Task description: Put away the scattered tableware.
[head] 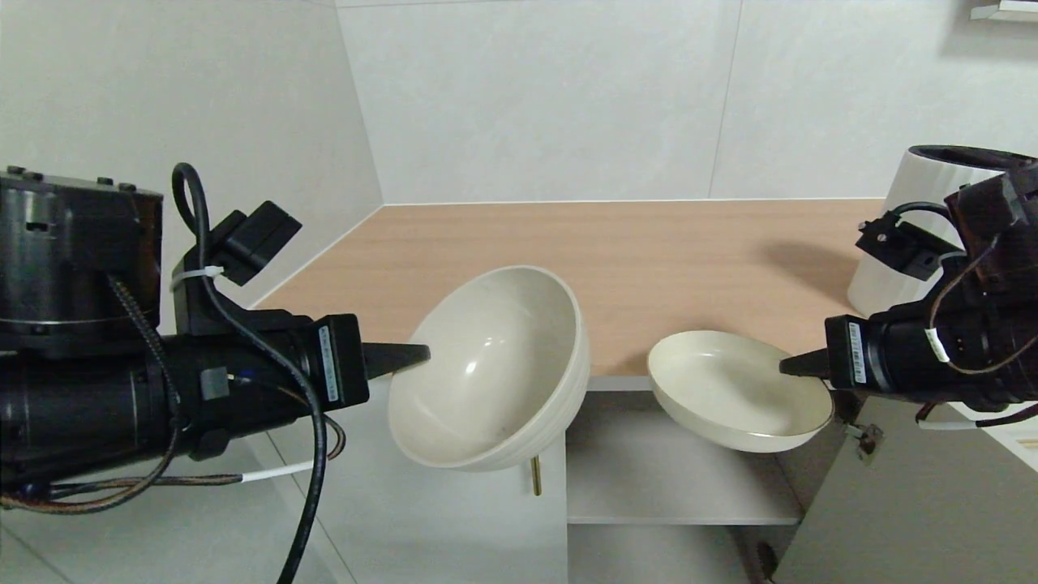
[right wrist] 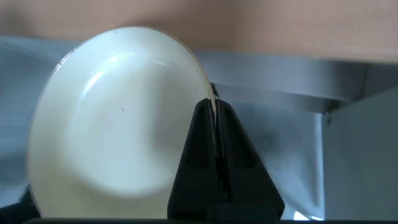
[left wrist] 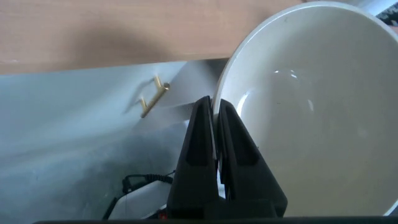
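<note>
The wooden tabletop (head: 649,243) carries a white canister (head: 900,243) at its right edge. Below its near edge a cabinet (head: 673,478) stands open. In the air at that edge hang a deep bowl (head: 495,373), tipped on its side, and a shallow plate (head: 730,389) to its right. The left claw (head: 413,354) pinches the bowl's rim; the right claw (head: 799,365) pinches the plate's rim.

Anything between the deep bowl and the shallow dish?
Nothing. In the head view the bowl and dish hang apart; behind the gap sit counter edge and open cabinet shelf.
</note>
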Robot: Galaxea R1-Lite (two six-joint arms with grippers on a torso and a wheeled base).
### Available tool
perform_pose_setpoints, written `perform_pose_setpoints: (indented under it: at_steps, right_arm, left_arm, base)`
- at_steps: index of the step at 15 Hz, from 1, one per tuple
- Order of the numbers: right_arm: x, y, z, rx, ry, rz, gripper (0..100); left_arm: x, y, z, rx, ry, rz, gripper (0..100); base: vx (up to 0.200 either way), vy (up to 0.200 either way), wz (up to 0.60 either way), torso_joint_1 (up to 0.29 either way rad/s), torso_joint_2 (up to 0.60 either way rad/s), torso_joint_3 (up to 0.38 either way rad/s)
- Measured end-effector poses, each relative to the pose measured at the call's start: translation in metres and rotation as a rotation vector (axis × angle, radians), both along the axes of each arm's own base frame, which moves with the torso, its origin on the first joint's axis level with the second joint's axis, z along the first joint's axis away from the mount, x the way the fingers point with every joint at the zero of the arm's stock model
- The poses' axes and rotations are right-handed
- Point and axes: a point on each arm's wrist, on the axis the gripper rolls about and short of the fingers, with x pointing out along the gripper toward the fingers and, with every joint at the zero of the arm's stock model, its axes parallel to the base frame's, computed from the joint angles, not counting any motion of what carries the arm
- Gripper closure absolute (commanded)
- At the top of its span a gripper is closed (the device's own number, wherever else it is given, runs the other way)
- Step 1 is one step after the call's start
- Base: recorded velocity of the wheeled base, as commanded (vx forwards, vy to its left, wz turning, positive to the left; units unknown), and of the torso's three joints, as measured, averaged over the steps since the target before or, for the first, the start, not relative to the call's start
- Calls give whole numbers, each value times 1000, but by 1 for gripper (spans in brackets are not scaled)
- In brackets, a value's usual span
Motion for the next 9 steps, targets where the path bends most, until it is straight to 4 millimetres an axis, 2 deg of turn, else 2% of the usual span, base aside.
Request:
perform_pose_setpoints:
  at_steps: [2,9]
  right_arm:
    - [-1,-1,-4,-5,-1,-4,100]
    - [2,-4,-7,-20,-10,-8,100]
  left_arm:
    - [0,0,-1,1,2,0,100]
    - [5,-4,-7,21,18,-10,100]
  base:
    - [-200,0,0,5,-2,2]
    - [0,0,0,0,0,0]
